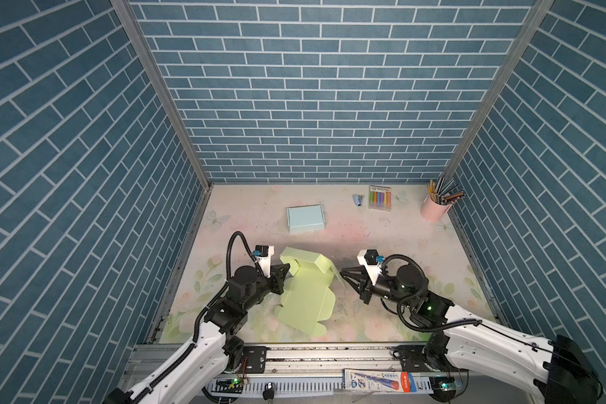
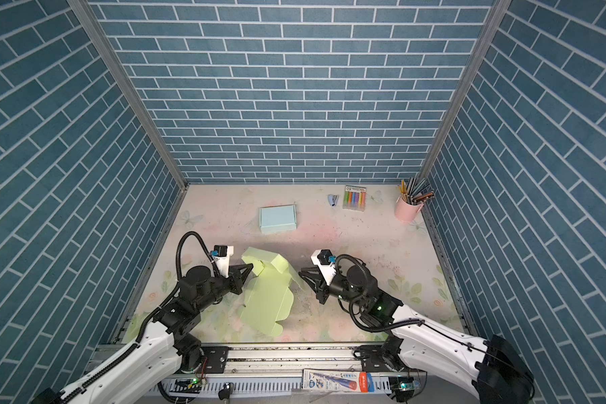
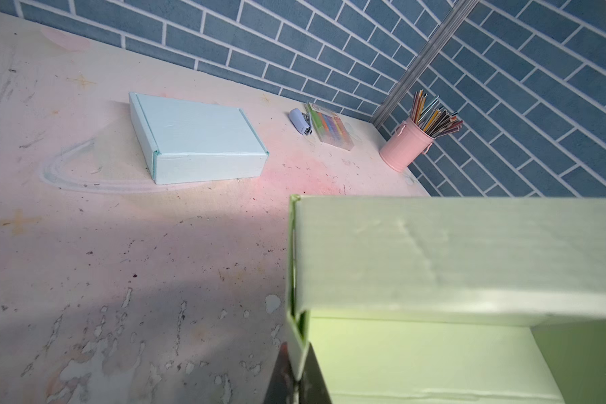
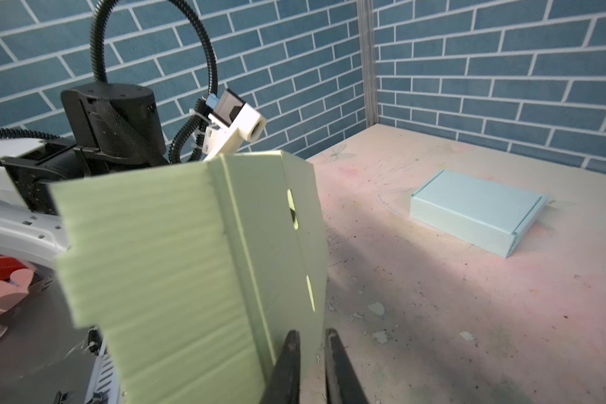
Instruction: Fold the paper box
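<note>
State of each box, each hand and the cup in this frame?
green box, partly folded, far wall raised, rest unfolded but tilted
blue box, folded shut, lying flat
left hand, shut on green box's edge
right hand, slightly open beside green box's flap
cup, upright, holding pencils

walls (image 1: 294, 87): blue brick pattern, three sides | tabletop (image 1: 382, 245): worn pale floral print | corner posts (image 1: 162, 87): metal
</note>
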